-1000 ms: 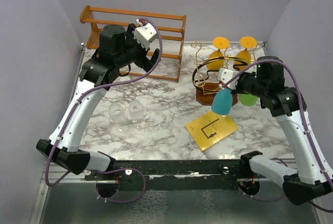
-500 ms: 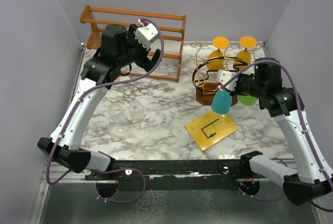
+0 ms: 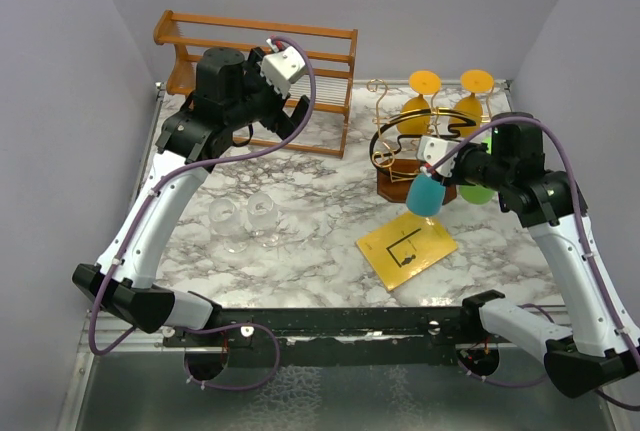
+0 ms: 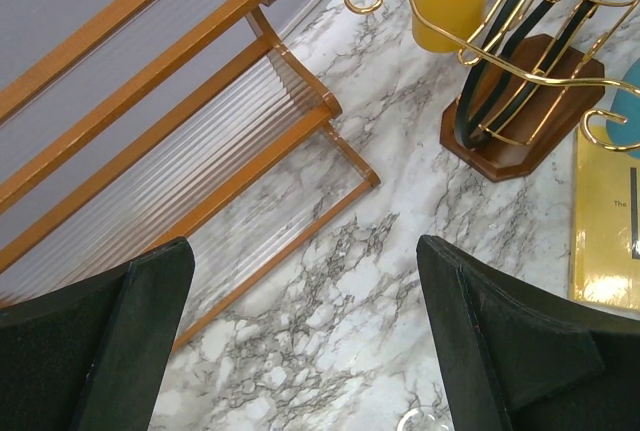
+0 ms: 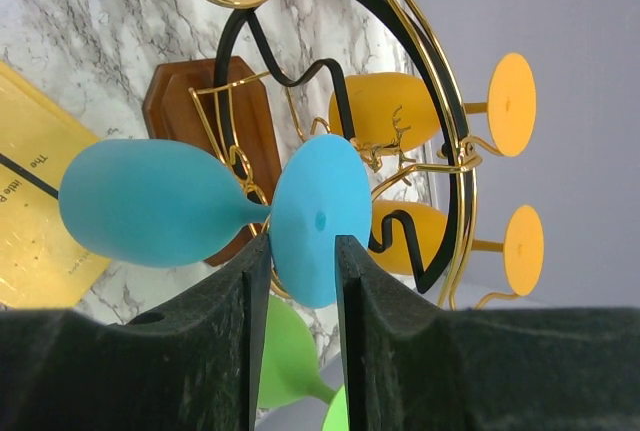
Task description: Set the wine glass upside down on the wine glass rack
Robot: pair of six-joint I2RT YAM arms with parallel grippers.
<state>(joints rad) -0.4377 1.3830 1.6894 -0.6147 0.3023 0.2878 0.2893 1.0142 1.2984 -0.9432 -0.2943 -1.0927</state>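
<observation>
Left pincer [image 3: 272, 123] first: jaws spread wide, nothing between them, hanging high over the marble table [image 3: 320, 166] right in front of the orange-brown slatted shelf [image 3: 250, 39]. From its wrist camera the two dark fingers [image 4: 130, 331] frame bare marble, with the shelf's rails running off to the upper left.

Moving along, two clear glasses [image 3: 262, 213] sit side by side on the marble beside the left arm, well apart from everything else. Next, a yellow booklet [image 3: 406, 246] lies flat right of the middle, set at an angle. Just behind it stands the wine glass rack [image 3: 398, 187], a dark wooden base with gold wire curling up into hooks and a hoop. Two orange glasses [image 3: 425, 101] hang upside down on its far side, feet on top, and a green glass [image 3: 478, 191] shows at the rack's right, partly hidden by the arm.

And now the right pincer [image 3: 430, 166] — opening at the blue wine glass [image 3: 427, 198], fingers [image 5: 255, 351] parting at the round foot. That glass is up in the air at the near side of the rack, its bowl over the edge of the base and the booklet's far corner. From the right wrist it lies sideways, bowl to the left, foot up against the gold hooks — whether foot and wire touch, I cannot tell. It is not yet hung on the rack.
</observation>
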